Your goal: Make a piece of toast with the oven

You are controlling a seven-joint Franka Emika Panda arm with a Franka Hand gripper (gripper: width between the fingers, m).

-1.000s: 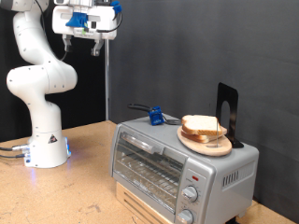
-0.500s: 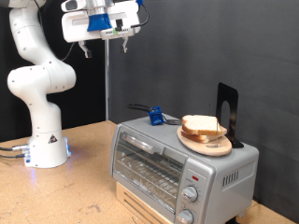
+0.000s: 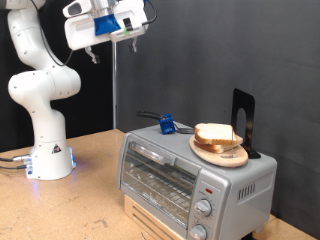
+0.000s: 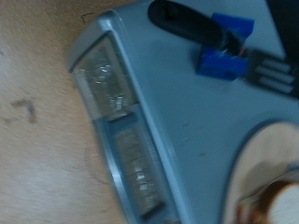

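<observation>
Gripper high up near exterior view's top, left of centre, well above and well apart from everything on the table; fingers thin and dark against the black backdrop, spread wide apart, so open, nothing visible between them. White arm rising from its base at exterior view's left, top of arm cut off by frame edge. Oven on table at exterior view's lower right, glass door closed, wire rack faintly visible behind the glass, two knobs at the front corner with small red light above them; bottom of oven and what looks like a wooden stand underneath cut off by bottom edge. Piece of toast lying on round wooden plate on top of oven, toward exterior view's right (possibly two slices stacked, hard to say). Black upright holder just behind the plate. Dark-handled utensil with blue clip lying on oven top, toward exterior view's left of the plate, apart from it. Wrist view blurred: oven top and glass door seen from above, blue clip on utensil, plate rim cut off at frame edge, toast only a brown sliver in the corner, no fingers showing.
</observation>
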